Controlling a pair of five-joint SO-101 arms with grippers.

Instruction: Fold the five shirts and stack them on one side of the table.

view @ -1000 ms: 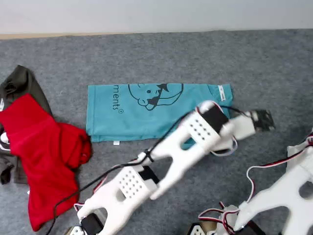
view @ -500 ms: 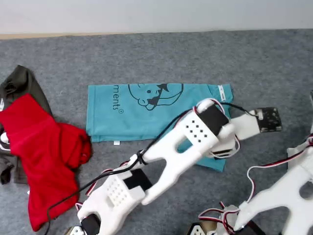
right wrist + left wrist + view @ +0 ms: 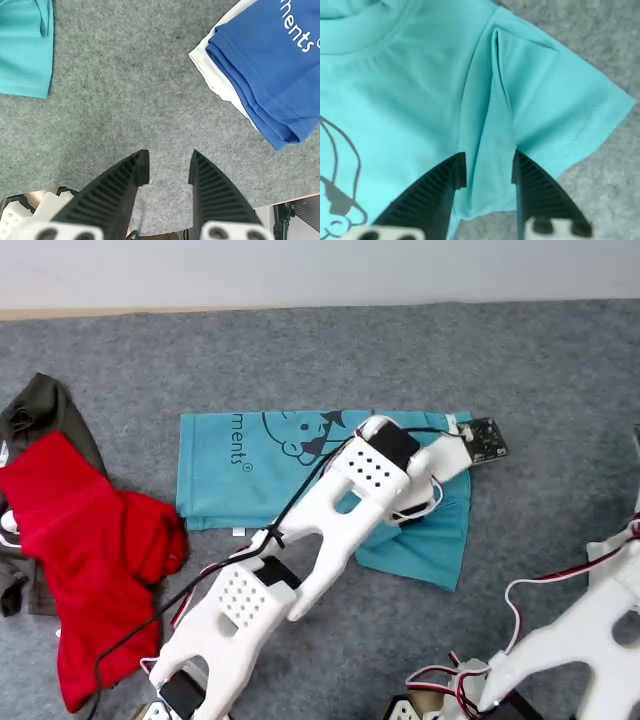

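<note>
Against a second ago, finds the left arm [image 3: 345,500] swung up and to the left in the high view, with its wrist over the collar end of the teal shirt [image 3: 260,475] instead of past the shirt's corner. Uncovers more of one sleeve [image 3: 430,550], spread on the grey below the arm. Leaves the right arm [image 3: 560,640] as it was, at the lower right corner.

Lies lengthwise across the middle of the table, that teal shirt, folded along its length with the print up.

From the left wrist, adds the close view: left gripper [image 3: 489,160] down on the cloth by the shoulder seam. Jaws open around a raised ridge of teal fabric that runs from between them up toward the collar [image 3: 360,30].

From the right wrist, adds the right gripper [image 3: 168,160] hanging over bare grey, jaws parted with nothing between. To one side of it, a folded blue shirt [image 3: 272,60] resting on a white shirt [image 3: 220,82].

From above, brings in a crumpled red shirt [image 3: 90,540] heaped on a dark olive shirt [image 3: 40,410] at the table's left edge, close beside the teal shirt's hem end.

Underneath everything, a grey felt-like cover [image 3: 300,350]. Beyond its far edge, a thin tan line and a pale wall [image 3: 300,270].
</note>
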